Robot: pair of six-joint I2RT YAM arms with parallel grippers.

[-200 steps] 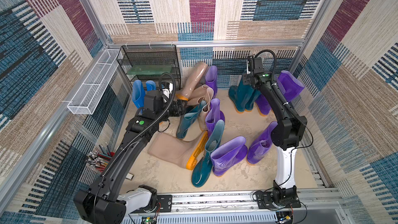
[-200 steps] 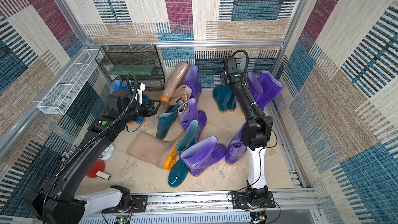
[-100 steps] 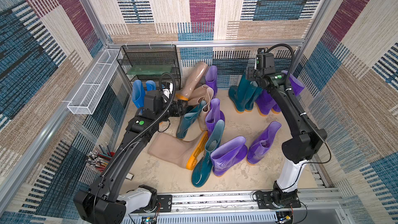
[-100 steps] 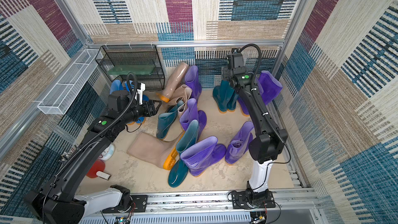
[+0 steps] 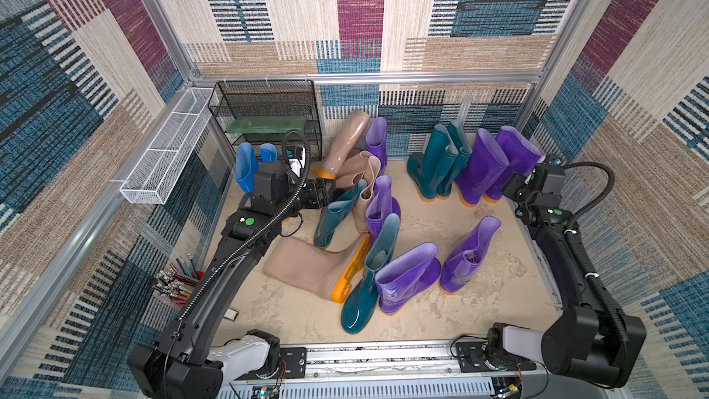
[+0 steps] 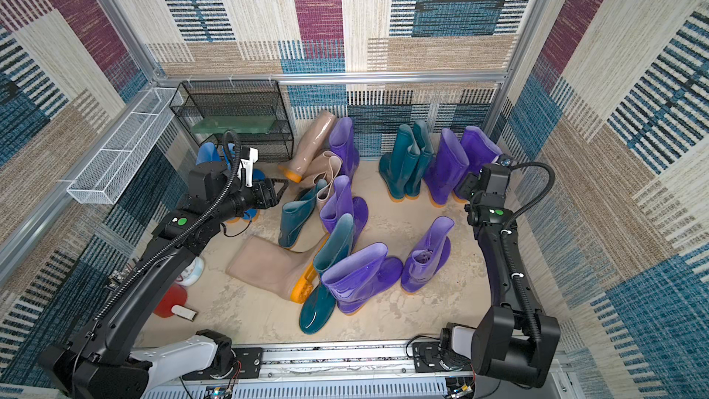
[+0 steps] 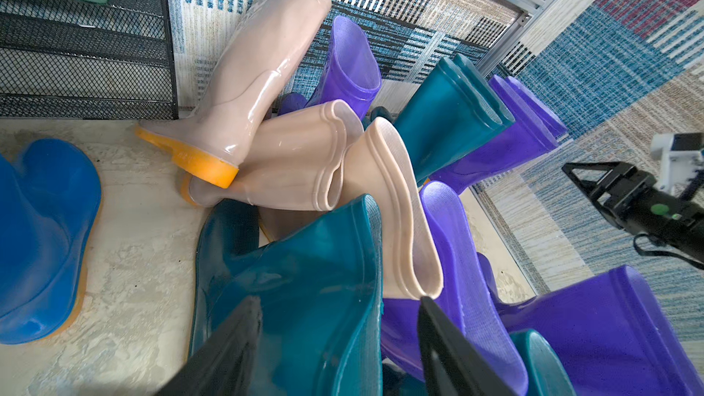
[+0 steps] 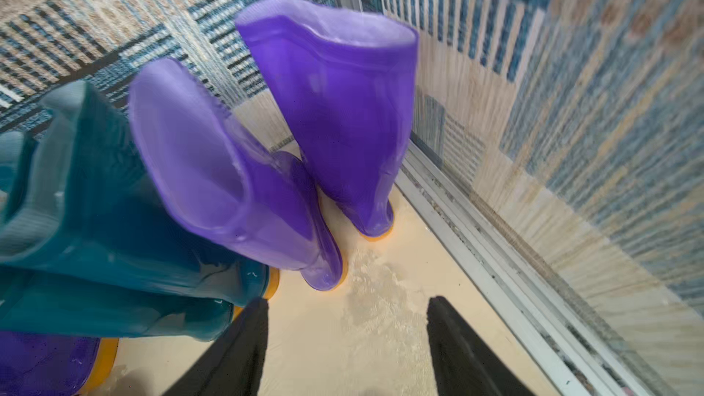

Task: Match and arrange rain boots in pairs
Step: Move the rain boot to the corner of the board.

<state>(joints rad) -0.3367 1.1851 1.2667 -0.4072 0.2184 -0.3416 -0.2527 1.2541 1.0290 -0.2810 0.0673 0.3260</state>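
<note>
Rain boots crowd the sandy floor in both top views. A teal pair [image 5: 437, 163] and a purple pair [image 5: 483, 166] stand upright at the back right, and a blue pair [image 5: 245, 163] at the left. My left gripper [image 7: 339, 299] is open above and short of a leaning teal boot [image 7: 304, 280], beside beige boots [image 7: 289, 158]. My right gripper [image 8: 344, 300] is open over bare floor just in front of the purple pair [image 8: 343, 108], holding nothing. A beige boot [image 5: 307, 266] lies flat beside a tall teal boot [image 5: 368, 282] and short purple boots [image 5: 406, 278].
A black wire rack [image 5: 268, 117] stands in the back left corner, with a white wire basket [image 5: 169, 147] on the left wall. Pencils [image 5: 180, 282], a red object [image 6: 169, 301] and a white jar [image 6: 192, 270] lie under my left arm. Metal-framed walls close all sides.
My right gripper has moved away from the teal pair, which stands upright at the back right. The right arm has drawn back toward the right wall. The left arm has not moved.
</note>
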